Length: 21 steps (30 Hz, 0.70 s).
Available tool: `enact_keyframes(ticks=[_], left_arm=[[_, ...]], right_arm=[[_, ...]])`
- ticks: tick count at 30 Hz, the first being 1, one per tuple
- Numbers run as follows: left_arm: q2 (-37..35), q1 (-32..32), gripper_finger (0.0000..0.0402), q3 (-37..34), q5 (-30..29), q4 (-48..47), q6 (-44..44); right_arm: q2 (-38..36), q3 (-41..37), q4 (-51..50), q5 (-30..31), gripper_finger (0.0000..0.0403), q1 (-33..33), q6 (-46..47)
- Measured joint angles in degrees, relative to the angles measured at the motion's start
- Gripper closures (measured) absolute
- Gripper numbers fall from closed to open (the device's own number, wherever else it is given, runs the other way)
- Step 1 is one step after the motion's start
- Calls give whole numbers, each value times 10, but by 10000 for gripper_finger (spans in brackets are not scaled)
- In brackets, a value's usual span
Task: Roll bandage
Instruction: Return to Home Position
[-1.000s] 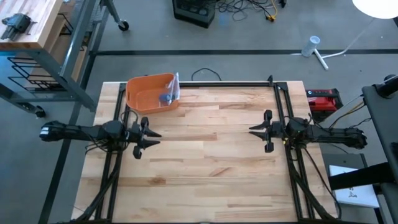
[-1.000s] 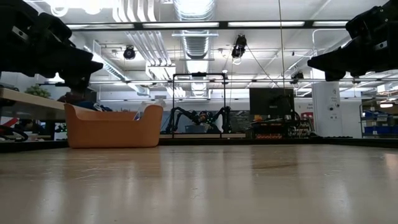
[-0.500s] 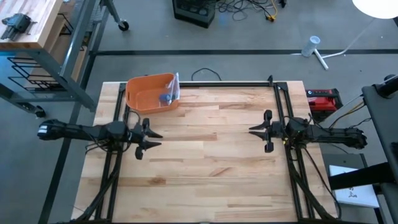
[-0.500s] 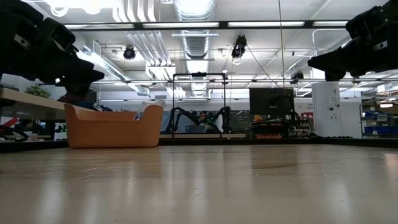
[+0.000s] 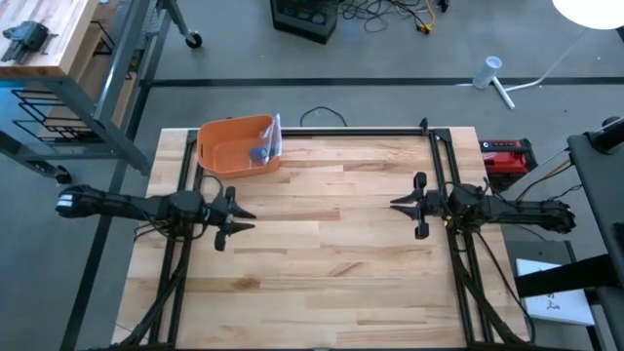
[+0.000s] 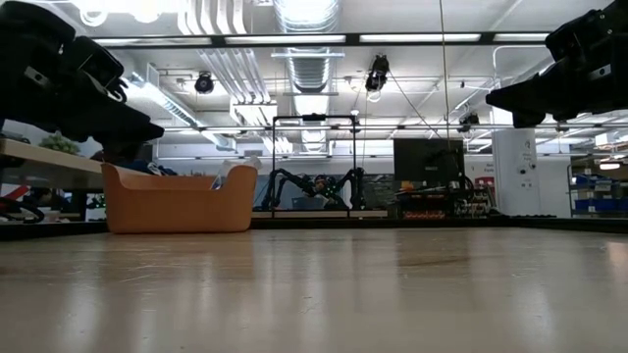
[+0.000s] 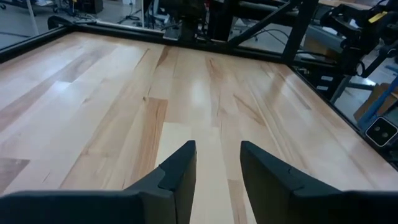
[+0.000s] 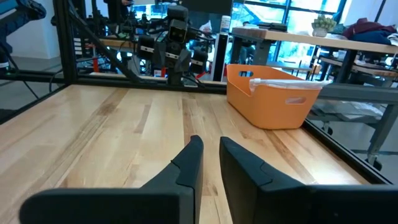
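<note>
Showed the left gripper (image 5: pixel 239 220) above the left half of the wooden table (image 5: pixel 331 278), fingers (image 7: pixel 180 165) parted by a narrow gap and holding nothing. Placed it slightly lower than one second earlier, with the arm drawn a little farther out past the left side; set it lower in the low view as well. Found the right gripper (image 5: pixel 400 204) unmoved above the right half, well apart from the left, fingers (image 8: pixel 189 155) separated by only a slim gap, likewise empty.

Recorded bare pale planks across the table's middle, unchanged, with black frame rails running along both sides beneath the arms.

Located the orange bin (image 5: pixel 203 146) at the far left corner, in the same spot as before. Inside it, showed the transparent zip bag (image 5: pixel 274 132) leaning on the wall nearer the table's centre, with the blue bandage (image 5: pixel 259 153) rolled up within the bag.

Beyond the far edge, showed grey floor with loose cables (image 5: pixel 390 15), a red device (image 5: pixel 507 156) just off the right side, and a wooden workbench (image 5: pixel 44 29) past the left corner. In the low view, showed ceiling ducts (image 6: pixel 304 20), light strips and a dark monitor (image 6: pixel 427 162) farther off.
</note>
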Motion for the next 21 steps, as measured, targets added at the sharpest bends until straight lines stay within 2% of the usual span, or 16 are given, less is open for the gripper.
enact_keyframes(ticks=[12,21], left_arm=[[20,0,304,0,0,0,0],[32,0,290,0,0,0,0]], right_arm=[[0,0,0,0,329,0,0],[0,0,0,0,347,0,0]])
